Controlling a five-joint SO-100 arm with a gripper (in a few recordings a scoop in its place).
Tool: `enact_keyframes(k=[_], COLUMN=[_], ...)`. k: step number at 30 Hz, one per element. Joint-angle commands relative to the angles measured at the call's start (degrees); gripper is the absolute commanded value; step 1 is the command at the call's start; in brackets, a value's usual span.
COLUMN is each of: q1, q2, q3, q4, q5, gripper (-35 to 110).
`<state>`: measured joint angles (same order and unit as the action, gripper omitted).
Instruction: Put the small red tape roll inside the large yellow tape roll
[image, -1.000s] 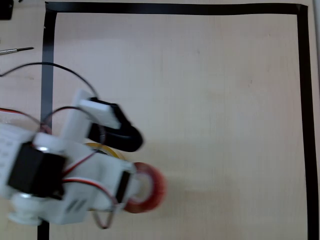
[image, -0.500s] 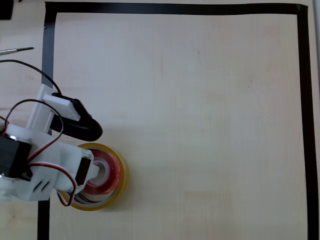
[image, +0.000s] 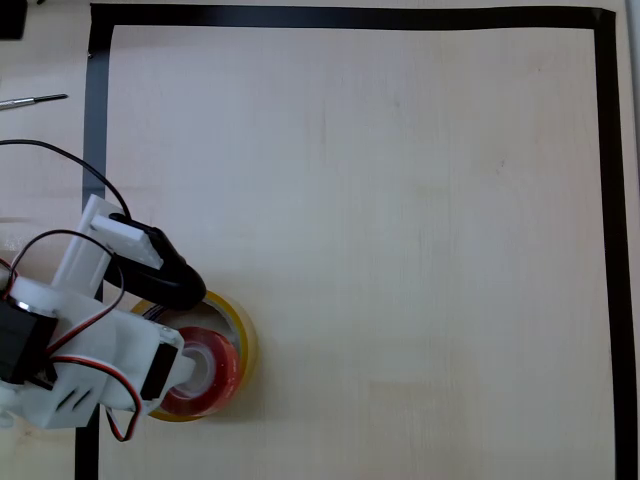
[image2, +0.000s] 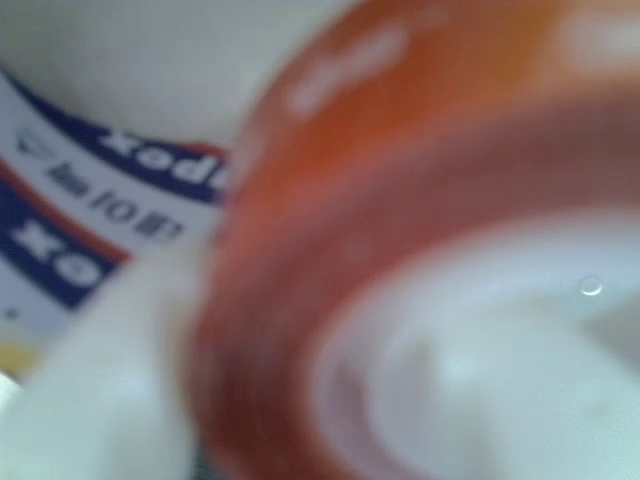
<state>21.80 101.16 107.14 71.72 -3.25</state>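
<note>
Two nested rolls, small red tape roll (image: 215, 372) inside large yellow tape roll (image: 244, 335), core lettering blurred, gripper (image: 185, 330) grip unclear.

The overhead view is evenly bright and sharp, shadows faint on the table (image: 400, 250); the wrist view is badly out of focus, the small red tape roll (image2: 420, 200) a smear.

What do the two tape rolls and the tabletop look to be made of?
Small red tape roll: glossy plastic tape on a white core, probably plastic. Large yellow tape roll: thin translucent tape; its core looks like printed card. Table: pale matte wood-grain, likely laminate.
</note>
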Motion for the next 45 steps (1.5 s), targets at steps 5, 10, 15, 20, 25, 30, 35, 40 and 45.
enact_keyframes(k=[5,10,15,20,25,30,35,40,45], q1=[0.62,0.26,0.09,0.79,1.32,1.41,-2.90,-12.39,-18.72], q2=[4.57,7.03,9.49,13.01,16.61,25.58,47.37,64.51,69.43], q3=[0.53,0.53,0.44,-1.85,-3.08,4.22,25.58,46.32,59.41], q4=[0.62,0.88,0.97,5.10,9.49,9.67,0.26,-9.23,-18.02], q5=[-0.79,-0.79,-0.79,-0.79,-0.79,-0.79,-4.22,-4.39,-4.39], gripper=[20,28,33,34,27,0,0,0,0])
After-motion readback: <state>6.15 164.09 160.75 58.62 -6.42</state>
